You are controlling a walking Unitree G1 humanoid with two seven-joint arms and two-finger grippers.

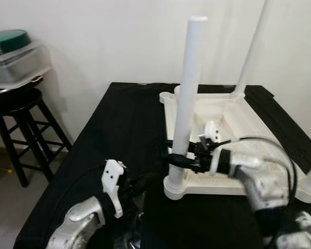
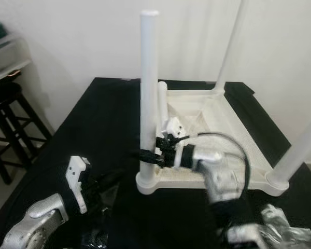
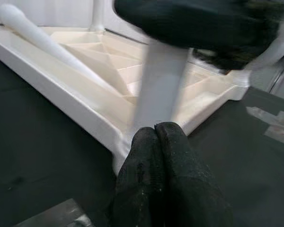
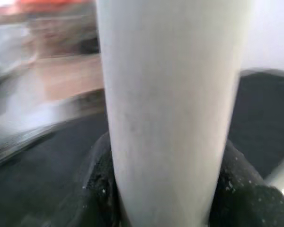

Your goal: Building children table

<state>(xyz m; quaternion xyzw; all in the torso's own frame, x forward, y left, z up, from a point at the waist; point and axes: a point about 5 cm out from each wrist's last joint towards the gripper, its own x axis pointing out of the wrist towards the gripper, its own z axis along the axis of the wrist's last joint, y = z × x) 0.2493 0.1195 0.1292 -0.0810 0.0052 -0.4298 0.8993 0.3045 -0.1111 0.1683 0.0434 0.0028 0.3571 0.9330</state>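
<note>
On the black-covered table (image 1: 119,119), upturned white tabletop (image 1: 233,116) with upright leg (image 1: 189,88) at its near-left corner socket, right gripper (image 1: 179,157) clamped round the leg low down, apparently seating it; left gripper (image 3: 157,142) pinched empty, just beside that corner.
</note>
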